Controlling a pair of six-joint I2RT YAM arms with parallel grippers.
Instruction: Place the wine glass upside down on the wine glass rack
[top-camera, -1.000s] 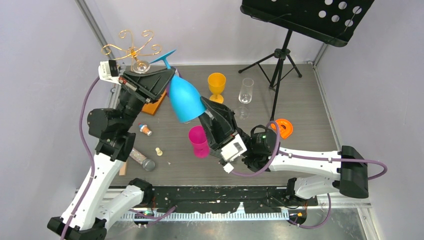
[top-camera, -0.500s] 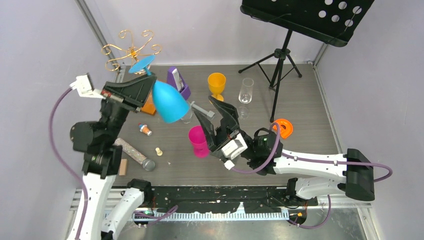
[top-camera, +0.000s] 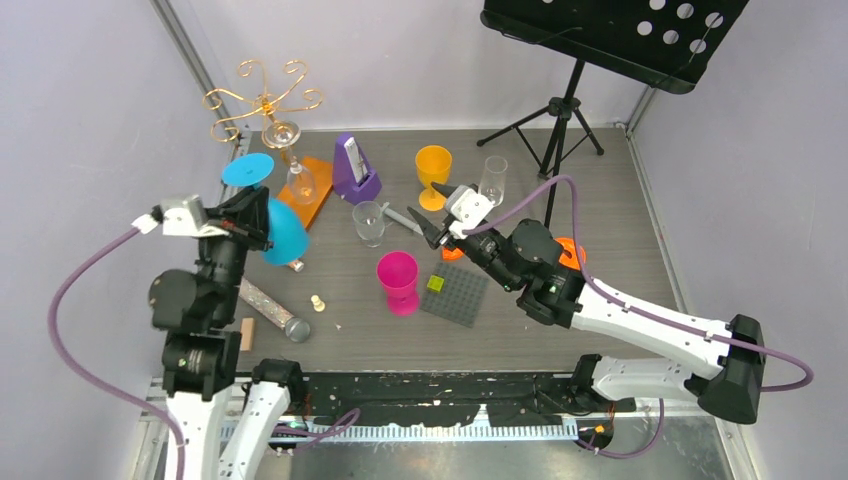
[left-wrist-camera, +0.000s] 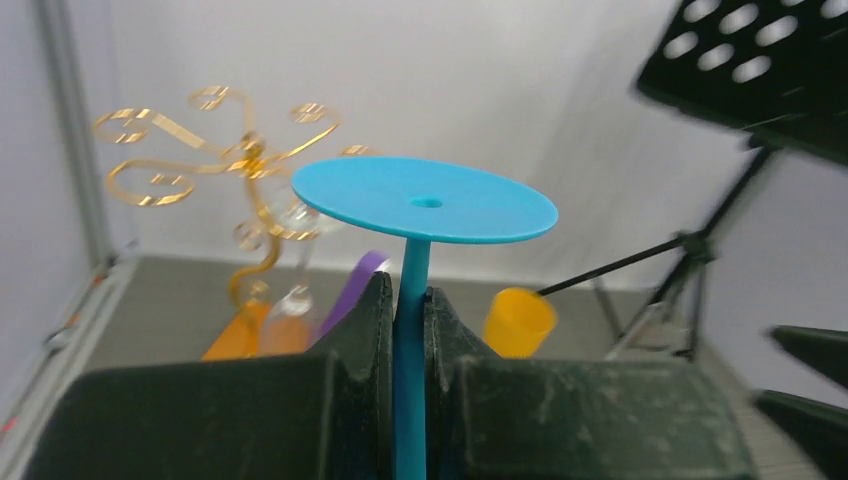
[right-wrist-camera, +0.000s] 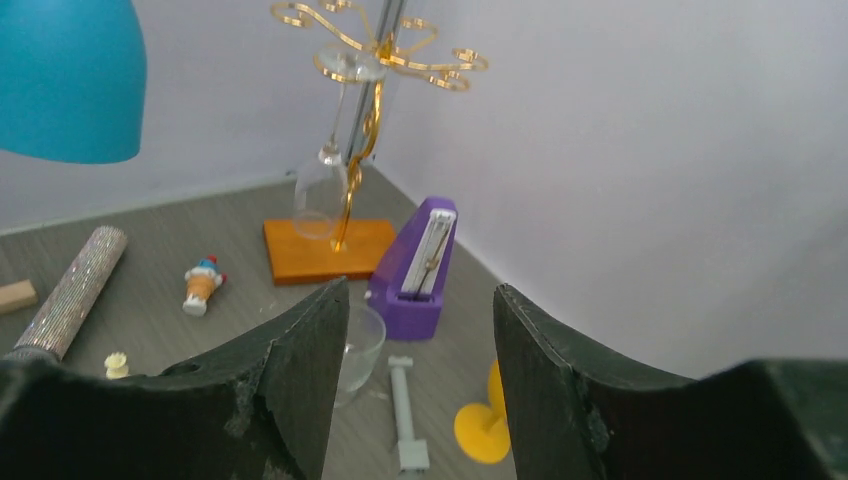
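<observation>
Left gripper (left-wrist-camera: 410, 300) is pinched tight on the stem of the blue wine glass (left-wrist-camera: 425, 200), foot disc up and bowl hanging below, on the near side of the wine glass rack (left-wrist-camera: 215, 150). To do this well, I would bring the foot level with the gold scroll arms, choose a free arm away from the clear glass (top-camera: 298, 181) already hanging there, and slide the stem in before easing the grip. Right gripper (right-wrist-camera: 420, 300) hangs spread and empty, well to the rack's right.

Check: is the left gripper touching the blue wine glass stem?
Touching. The left wrist view shows the left gripper with its jaws closed flat against both sides of the blue wine glass stem, foot up, with no gap on either side.
</observation>
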